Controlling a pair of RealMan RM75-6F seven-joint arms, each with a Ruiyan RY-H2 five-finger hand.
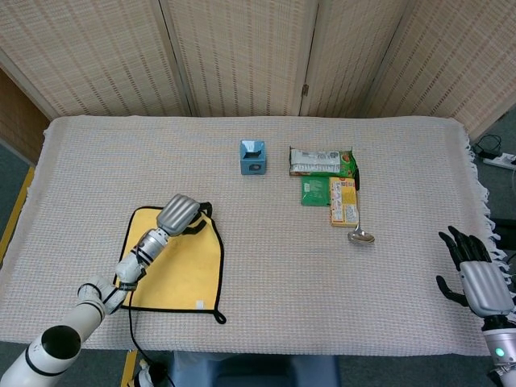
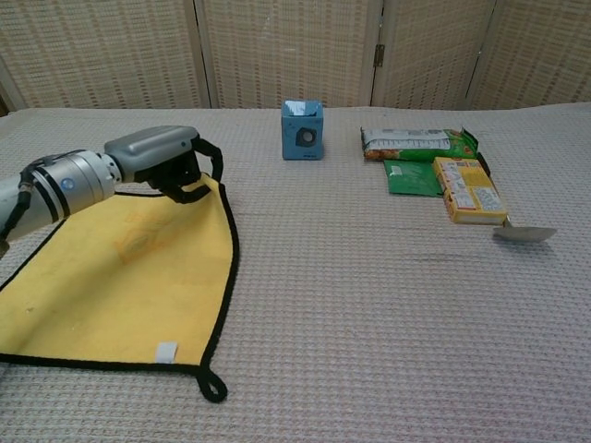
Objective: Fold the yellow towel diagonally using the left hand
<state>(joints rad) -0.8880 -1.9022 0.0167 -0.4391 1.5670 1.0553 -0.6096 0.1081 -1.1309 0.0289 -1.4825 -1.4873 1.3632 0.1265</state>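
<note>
A woven beige cloth (image 1: 266, 266) covered the whole table, with a fringe hanging at its right edge. Nearest to the front edge, at the left, lay the towel (image 2: 111, 286), yellow with a black border, a small white tag on its near edge and a black loop at its near right corner. Most of the towel was flat on the cloth. Its far right corner was raised off the surface, held in the left hand (image 2: 164, 159), whose fingers were closed around the black edge there.

At the front right, over the table's corner, the right hand (image 1: 477, 274) was open, fingers apart, holding nothing.

Further in, on the right half, a spoon (image 1: 360, 235) lay near a yellow packet (image 1: 343, 201), and a green packet (image 1: 315, 191) touched the yellow one on its left side. Just behind them lay a long green and white bag (image 1: 322, 161).

Near the middle of the table stood a small blue box (image 1: 252, 156), open at the top; I could not tell what was inside.

Behind the table stood folding screens (image 1: 242, 56) of woven light material, closing off the room.
</note>
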